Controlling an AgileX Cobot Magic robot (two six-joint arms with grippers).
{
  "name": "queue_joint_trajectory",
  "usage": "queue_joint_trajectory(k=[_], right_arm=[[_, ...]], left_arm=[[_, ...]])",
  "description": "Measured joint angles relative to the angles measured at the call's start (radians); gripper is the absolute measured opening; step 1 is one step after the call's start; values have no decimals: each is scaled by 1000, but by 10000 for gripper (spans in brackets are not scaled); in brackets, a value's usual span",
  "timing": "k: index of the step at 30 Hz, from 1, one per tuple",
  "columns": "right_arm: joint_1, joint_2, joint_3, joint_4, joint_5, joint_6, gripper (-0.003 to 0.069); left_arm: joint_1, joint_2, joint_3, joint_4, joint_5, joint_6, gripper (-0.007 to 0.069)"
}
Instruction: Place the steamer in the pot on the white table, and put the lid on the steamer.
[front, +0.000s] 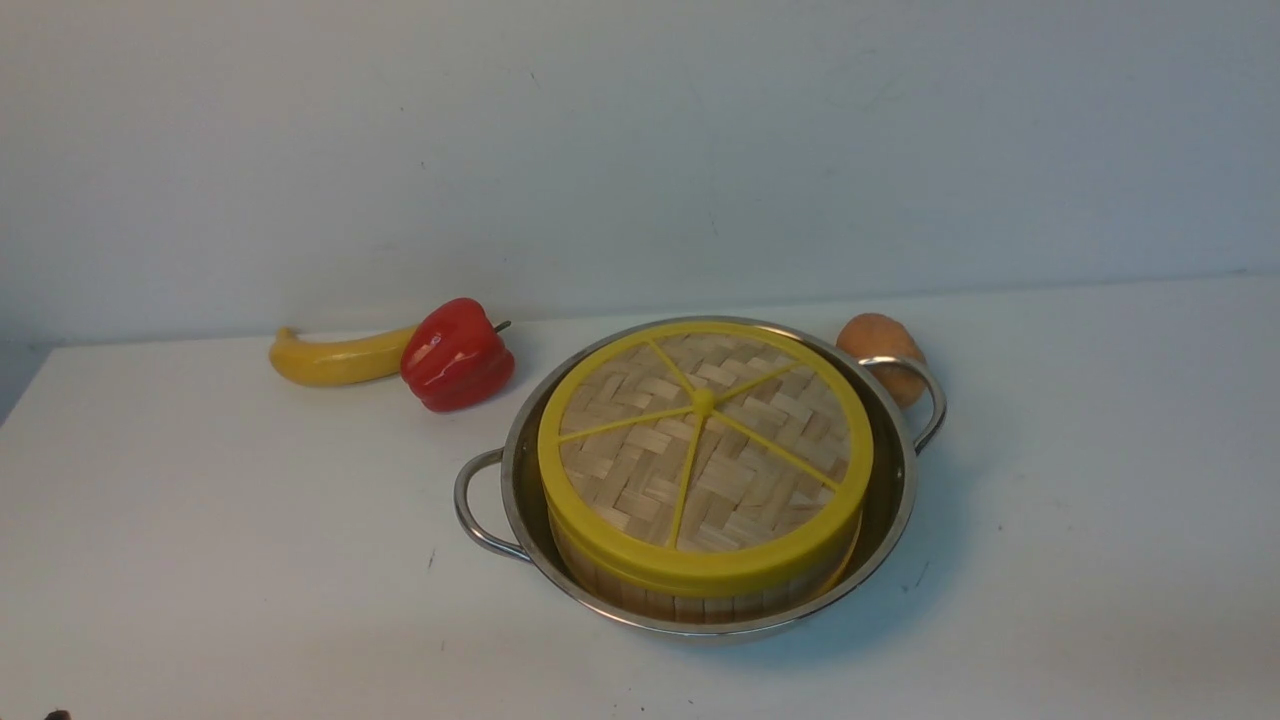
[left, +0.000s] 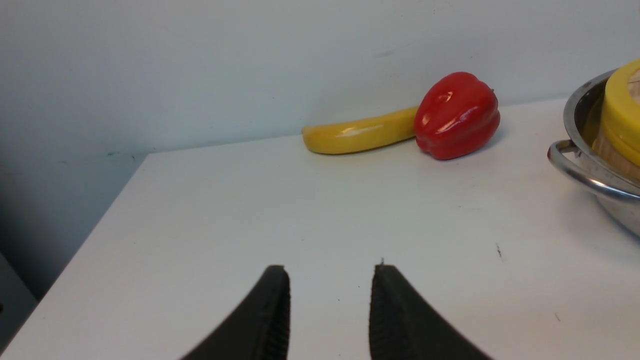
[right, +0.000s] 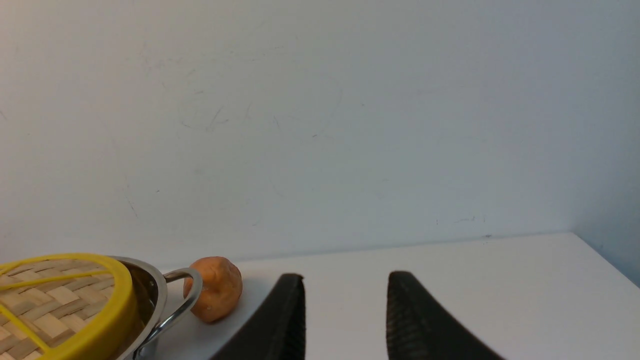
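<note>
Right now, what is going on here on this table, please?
Nothing is being handled at this moment. The steamer sits inside the pot on the white table, and the lid lies on top of it. The left hand and the right hand are both open and empty, away from the pot. A banana, a red pepper and a brown lump lie behind the pot, untouched.

No legible txt or labels, seemingly.
</note>
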Motion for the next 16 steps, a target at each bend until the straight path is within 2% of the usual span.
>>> queue_joint_trajectory(k=[16], right_arm=[[0, 0, 0, 0, 0, 2, 246]], left_arm=[[0, 0, 0, 0, 0, 0, 241]])
